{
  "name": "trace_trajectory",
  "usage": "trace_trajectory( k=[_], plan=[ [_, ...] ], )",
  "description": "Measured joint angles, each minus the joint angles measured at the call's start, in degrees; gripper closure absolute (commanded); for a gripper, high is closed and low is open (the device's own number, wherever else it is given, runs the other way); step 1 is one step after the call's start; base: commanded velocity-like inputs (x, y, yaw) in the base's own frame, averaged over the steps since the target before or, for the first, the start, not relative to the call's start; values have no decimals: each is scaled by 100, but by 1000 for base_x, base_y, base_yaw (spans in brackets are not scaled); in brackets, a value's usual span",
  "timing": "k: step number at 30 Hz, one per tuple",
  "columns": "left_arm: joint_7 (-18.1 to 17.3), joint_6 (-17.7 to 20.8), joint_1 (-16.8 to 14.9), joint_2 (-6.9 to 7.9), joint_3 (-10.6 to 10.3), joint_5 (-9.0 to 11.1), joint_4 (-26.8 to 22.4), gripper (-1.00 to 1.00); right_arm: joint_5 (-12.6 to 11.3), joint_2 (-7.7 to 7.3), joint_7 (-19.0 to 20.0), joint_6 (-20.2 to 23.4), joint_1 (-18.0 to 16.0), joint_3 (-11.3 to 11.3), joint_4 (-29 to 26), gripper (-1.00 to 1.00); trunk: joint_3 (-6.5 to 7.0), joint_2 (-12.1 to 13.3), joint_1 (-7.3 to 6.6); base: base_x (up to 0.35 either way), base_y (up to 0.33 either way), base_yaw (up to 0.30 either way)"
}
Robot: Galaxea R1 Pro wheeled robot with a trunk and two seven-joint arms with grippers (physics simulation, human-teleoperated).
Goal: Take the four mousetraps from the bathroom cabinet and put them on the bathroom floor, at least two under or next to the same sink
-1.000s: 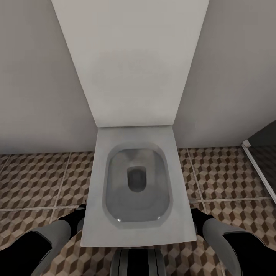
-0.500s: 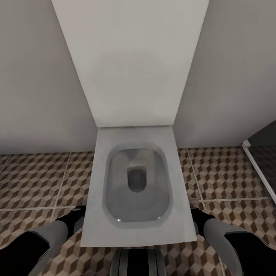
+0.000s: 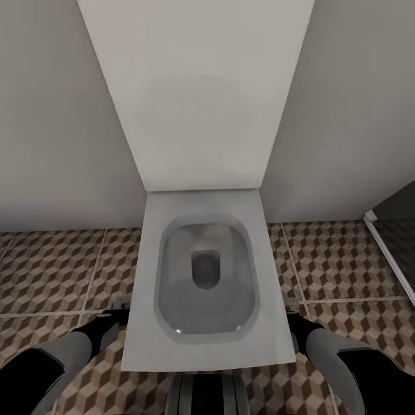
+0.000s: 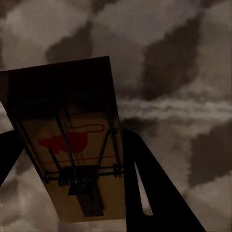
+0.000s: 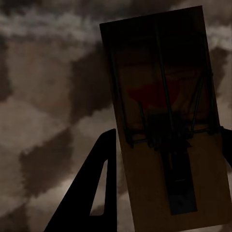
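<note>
Head view: looking down on white toilet (image 3: 204, 276) at centre, wall behind, cube-patterned bathroom floor (image 3: 52, 271) either side, dark shower edge at 3 o'clock. Versus a second ago, left arm (image 3: 69, 351) moved out to the left toward 9 o'clock, baring the grey tip of its gripper at 9 o'clock of the bowl; right arm (image 3: 328, 351) unchanged, camera unmoved. Left wrist view: left gripper (image 4: 72, 159) clamped on a mousetrap (image 4: 72, 145), dark fingers either side of the tan board, red mouse mark and wire spring up, blurred tiles close beyond. Right wrist view: right gripper (image 5: 166, 159) closed on second mousetrap (image 5: 169, 125), finger at 7 o'clock of board, tiles beyond. Probably lowering left trap toward floor beside toilet; no sink in sight, so sink condition unmet here.
</note>
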Motion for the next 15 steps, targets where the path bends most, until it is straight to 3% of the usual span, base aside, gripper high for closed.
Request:
trace_trajectory(
  k=[15],
  plan=[
    [-8, 1, 3, 21, -8, -8, 4, 100, 0, -43, -6, -1, 0, 1, 7, 100, 0, 0, 0, 0, 0, 0]
  ],
)
